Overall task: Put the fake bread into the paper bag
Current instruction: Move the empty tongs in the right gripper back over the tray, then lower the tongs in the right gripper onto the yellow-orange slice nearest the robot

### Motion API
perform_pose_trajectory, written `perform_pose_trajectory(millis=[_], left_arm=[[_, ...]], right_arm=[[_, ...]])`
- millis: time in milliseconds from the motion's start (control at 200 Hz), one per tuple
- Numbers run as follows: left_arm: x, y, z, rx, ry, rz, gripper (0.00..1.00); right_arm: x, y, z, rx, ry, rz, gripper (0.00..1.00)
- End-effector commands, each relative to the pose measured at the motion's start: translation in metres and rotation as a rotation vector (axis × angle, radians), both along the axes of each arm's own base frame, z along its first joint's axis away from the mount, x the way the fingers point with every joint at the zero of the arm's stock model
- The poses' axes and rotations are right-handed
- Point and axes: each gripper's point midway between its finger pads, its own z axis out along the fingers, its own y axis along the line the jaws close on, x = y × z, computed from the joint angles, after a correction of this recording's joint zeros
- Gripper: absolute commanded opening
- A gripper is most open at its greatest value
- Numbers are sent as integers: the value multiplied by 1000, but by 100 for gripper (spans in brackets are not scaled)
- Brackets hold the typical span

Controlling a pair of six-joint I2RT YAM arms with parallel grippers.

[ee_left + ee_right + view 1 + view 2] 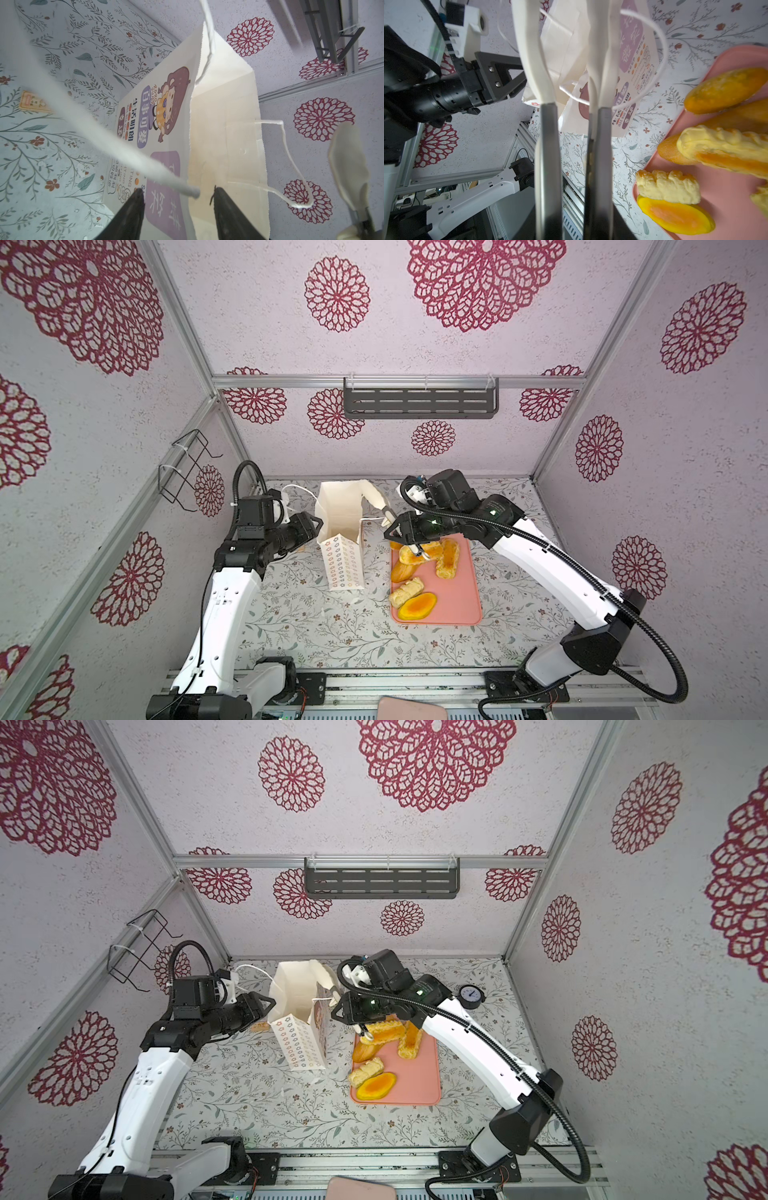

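White paper bag upright near desk's middle; left tool released astride rim; right tool at cord handle, grip unclear.

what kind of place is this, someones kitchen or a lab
Most likely a robot test cell, not a real kitchen: wallpapered panels on an aluminium frame box it in, the left arm and right arm are mounted on a rail, and fake bread sits on a pink tray.

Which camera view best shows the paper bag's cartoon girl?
Left wrist view: the cartoon girl shows whole, unblocked. Right wrist view: partly behind the right gripper. Top views: her side of the paper bag shows nearly edgewise.
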Motion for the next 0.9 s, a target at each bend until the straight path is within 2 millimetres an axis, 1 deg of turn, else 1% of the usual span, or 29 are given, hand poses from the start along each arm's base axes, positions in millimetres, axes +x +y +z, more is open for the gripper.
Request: perform_pose_trajectory(millis=[0,120,230,375,580,700,896], left_arm=[[1,-1,5,12,-36,-11,60],[1,-1,6,16,-38,-14,64],[1,-1,6,18,-40,-16,69],[1,-1,7,18,-44,-17,70],[2,-1,6,17,-42,-18,71],[3,-1,6,18,-41,-17,71],[4,-1,7,20,-40,-19,71]], right_arm=[[-1,-29,35,62,-83,-59,36],[1,-57,28,59,-66,-125,36],[-1,-82,14,40,-36,-185,36],[-7,-105,-7,7,2,-238,36],[-21,-126,-42,-56,71,-274,36],[-31,-134,-54,-80,101,-282,36],[-45,-146,-68,-120,132,-293,36]])
